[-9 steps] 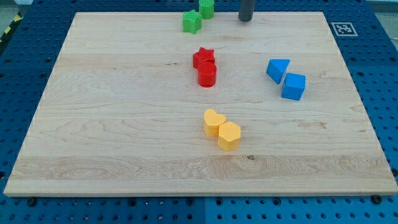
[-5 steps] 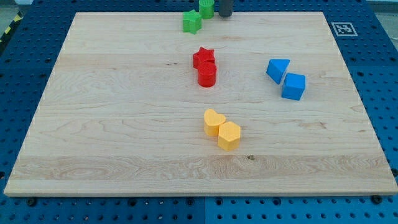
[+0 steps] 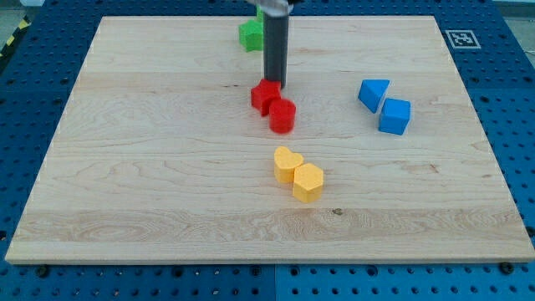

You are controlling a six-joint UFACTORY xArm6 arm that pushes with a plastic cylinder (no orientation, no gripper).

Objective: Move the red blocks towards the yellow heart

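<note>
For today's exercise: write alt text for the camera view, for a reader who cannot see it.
My tip rests at the top edge of two touching red blocks mid-board, with the yellow heart and a second yellow block below them. Two blue blocks sit at the view's right, and a green block is near the wooden board's top edge.

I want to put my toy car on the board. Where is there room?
The view's left side of the wooden board is bare, and so is the strip along the bottom below the yellow blocks. The middle is crowded: my tip touches the red blocks. The blue blocks fill the right.
</note>
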